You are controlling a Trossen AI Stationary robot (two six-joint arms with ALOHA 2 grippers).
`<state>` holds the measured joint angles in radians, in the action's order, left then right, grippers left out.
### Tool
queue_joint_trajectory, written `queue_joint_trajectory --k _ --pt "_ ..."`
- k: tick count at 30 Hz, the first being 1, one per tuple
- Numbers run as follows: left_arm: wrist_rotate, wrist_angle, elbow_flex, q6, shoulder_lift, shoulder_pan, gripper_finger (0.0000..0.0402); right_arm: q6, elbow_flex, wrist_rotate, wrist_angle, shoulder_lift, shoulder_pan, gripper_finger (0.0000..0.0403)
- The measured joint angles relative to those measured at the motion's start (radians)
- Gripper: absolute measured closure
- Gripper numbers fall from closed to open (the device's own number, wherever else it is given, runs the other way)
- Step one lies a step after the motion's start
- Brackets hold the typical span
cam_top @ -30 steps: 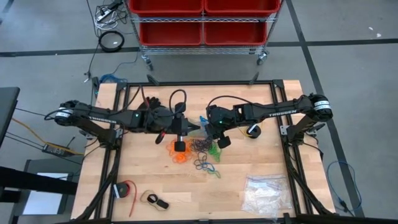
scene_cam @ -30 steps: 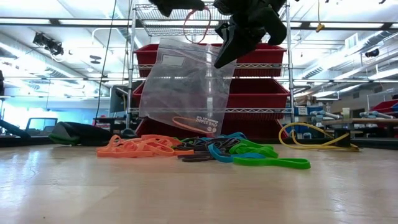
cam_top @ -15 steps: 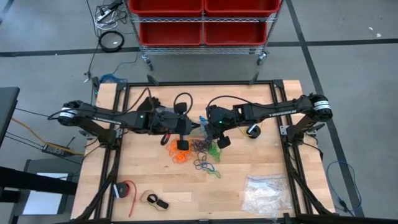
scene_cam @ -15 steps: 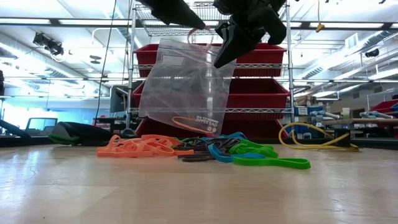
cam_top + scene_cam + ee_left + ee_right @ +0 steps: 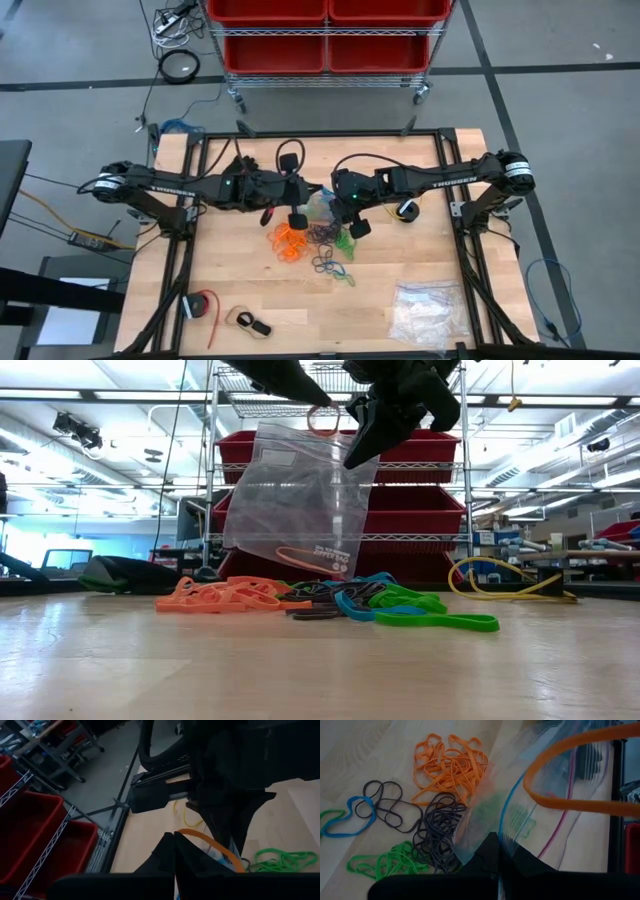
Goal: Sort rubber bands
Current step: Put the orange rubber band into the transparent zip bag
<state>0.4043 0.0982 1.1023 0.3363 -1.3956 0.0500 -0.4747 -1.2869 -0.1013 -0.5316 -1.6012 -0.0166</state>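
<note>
Thin orange elastic rubber band (image 5: 322,418) pinched in left gripper (image 5: 312,402) above clear zip bag (image 5: 300,500) clamped by right gripper (image 5: 352,458) — light, floppy, stretchy; best nipped on one strand.

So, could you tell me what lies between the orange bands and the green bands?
In the low view, dark and blue bands lie between the orange bands and green bands.

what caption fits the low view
Right gripper holds a clear bag up while left gripper brings an orange band.

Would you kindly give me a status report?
Right tool shut on clear bag. Left tool shut on orange band over its mouth. Nothing blocking.
</note>
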Motion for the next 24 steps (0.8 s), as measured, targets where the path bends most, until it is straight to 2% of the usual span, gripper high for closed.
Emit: queue_joint_trajectory --k 24 --pt "0.044 -0.026 0.000 0.053 0.001 -0.004 0.0400 0.000 0.000 0.000 0.000 0.000 0.000 0.0403"
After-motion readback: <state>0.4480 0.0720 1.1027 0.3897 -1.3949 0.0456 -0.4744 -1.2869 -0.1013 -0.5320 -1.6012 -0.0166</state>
